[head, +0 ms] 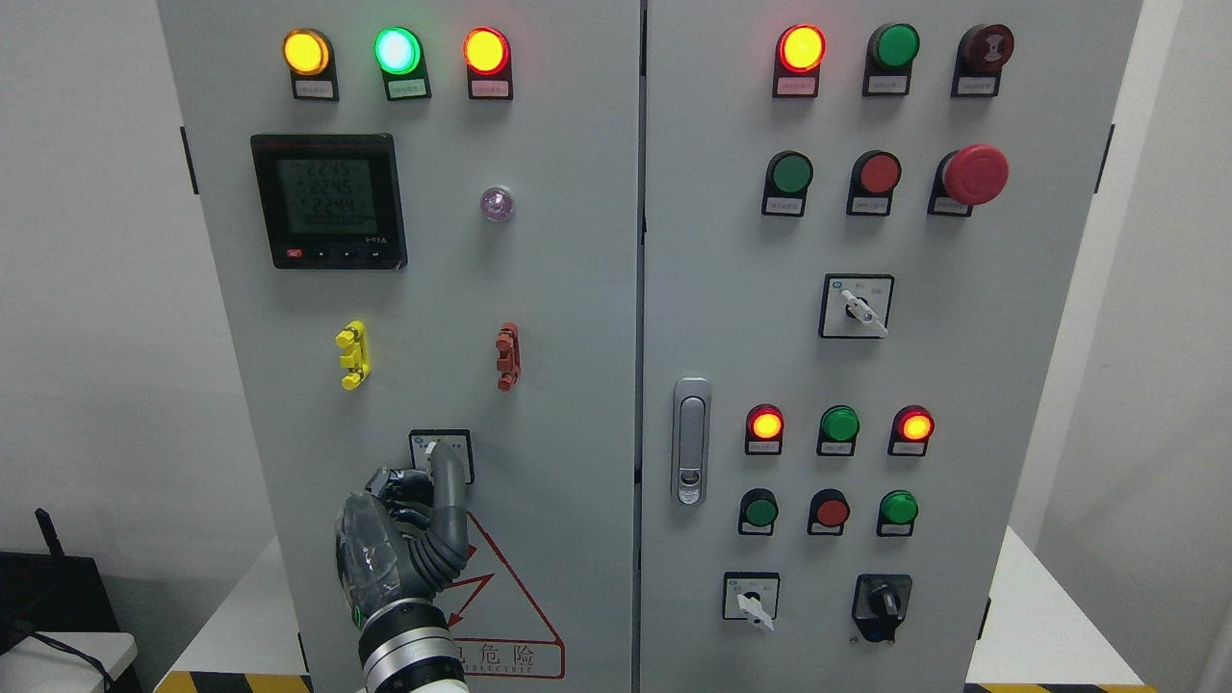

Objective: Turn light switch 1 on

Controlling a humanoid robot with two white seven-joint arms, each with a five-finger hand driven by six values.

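Low on the left cabinet door (423, 289) sits a small rotary selector switch (462, 443) on a square black-framed plate. My left hand (430, 474) comes up from the bottom edge and is at this switch. One grey finger (449, 481) stretches up over the knob while the other fingers curl beside it, closed around the knob. Only a white tip of the knob (431, 449) shows above the fingers. The knob's position is hidden. The right arm is out of view.
Above the switch are a yellow clip (352, 354), a red clip (507, 356), a digital meter (328, 200) and three lit lamps. A red warning triangle (510, 597) lies below. The right door carries a handle (690, 440), push buttons, other selector switches (857, 306) and an emergency stop (974, 174).
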